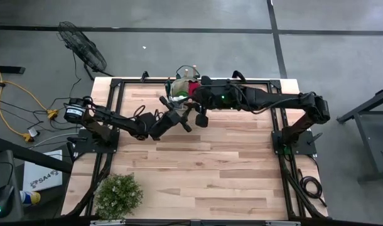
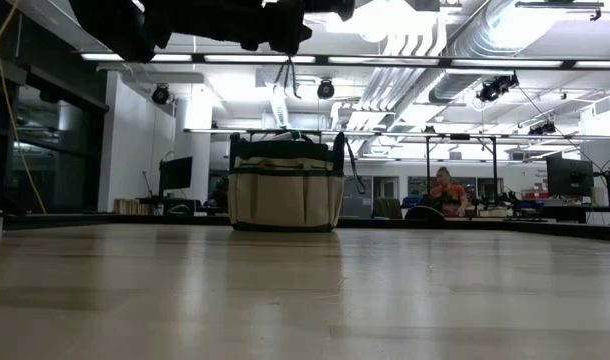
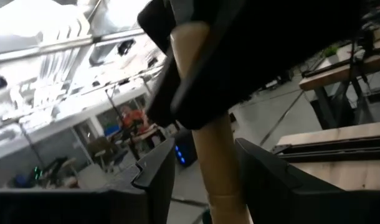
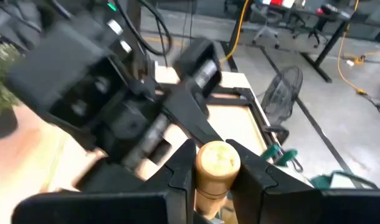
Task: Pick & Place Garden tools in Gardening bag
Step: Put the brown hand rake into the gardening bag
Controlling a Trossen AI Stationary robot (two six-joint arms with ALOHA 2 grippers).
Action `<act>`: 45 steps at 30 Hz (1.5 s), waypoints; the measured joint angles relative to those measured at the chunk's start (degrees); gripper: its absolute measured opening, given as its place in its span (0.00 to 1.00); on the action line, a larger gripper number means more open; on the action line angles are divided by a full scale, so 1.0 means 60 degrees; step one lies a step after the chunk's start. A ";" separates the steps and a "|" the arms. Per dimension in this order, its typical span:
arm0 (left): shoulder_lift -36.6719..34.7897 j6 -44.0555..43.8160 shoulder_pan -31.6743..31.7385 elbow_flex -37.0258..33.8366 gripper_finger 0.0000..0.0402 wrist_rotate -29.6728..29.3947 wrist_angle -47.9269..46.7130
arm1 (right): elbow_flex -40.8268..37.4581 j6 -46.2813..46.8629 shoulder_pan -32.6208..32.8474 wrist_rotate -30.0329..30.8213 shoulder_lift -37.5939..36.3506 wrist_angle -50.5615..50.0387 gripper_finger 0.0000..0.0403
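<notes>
A tool with a round wooden handle (image 4: 217, 160) is held up in the air between my two grippers, in front of the gardening bag (image 1: 184, 86). The tool's head is hidden. My right gripper (image 1: 199, 117) is shut on the handle. My left gripper (image 1: 177, 113) is open, its fingers on either side of the same handle (image 3: 216, 155). The beige bag with dark green trim (image 2: 285, 195) stands on its base at the table's far edge, with tools sticking out of its top. My right gripper pinches the wooden handle just below its rounded free end (image 4: 213, 186), between its two fingers (image 4: 181, 177). The handle lies across the fingers. The tool is lifted clear of the table. My left gripper: I cannot tell whether it touches the handle. One finger (image 3: 258, 168) lies close against the handle, and a gap shows at the other.
A bushy green plant (image 1: 118, 194) stands at the table's near left corner. Both arms show as dark shapes at the top of the low view (image 2: 185, 20). A person sits far off in the room (image 2: 445, 190).
</notes>
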 joint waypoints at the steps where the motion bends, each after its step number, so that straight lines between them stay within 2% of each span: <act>1: 0.0000 -0.0096 -0.0060 0.0000 0.39 -0.0197 -0.0005 | 0.0000 -0.0030 -0.0066 -0.0011 0.0000 -0.0112 0.14; 10: -0.0004 -0.0683 -0.0542 0.0428 0.40 -0.1470 -0.0003 | 0.0000 -0.0246 -0.0317 -0.0343 -0.0008 -0.0193 0.14; 21: -0.0011 -0.2131 -0.0550 0.0907 0.39 -0.1634 -0.1336 | 0.0000 -0.0012 -0.0319 -0.0587 -0.0029 0.0129 0.14; 30: -0.0011 -0.2177 -0.0546 0.0907 0.19 -0.1808 -0.1277 | 0.0000 0.0013 -0.0373 -0.0214 -0.0029 -0.0002 0.14; 33: -0.0011 -0.2176 -0.0546 0.0907 0.16 -0.1800 -0.1269 | 0.0000 0.0043 -0.0414 -0.0209 -0.0029 -0.0022 0.14; 36: -0.0011 -0.2172 -0.0546 0.0907 0.19 -0.1796 -0.1253 | 0.0000 0.0075 -0.0417 -0.0203 -0.0025 0.0004 0.14; 41: -0.0008 -0.2148 -0.0554 0.0907 0.31 -0.1967 -0.1145 | 0.0000 0.0072 -0.0455 -0.0113 0.0183 0.0094 0.14; 45: 0.0004 -0.2150 -0.0550 0.0903 0.34 -0.2230 -0.1170 | 0.0011 0.0072 -0.0524 -0.0128 0.0437 0.0311 0.14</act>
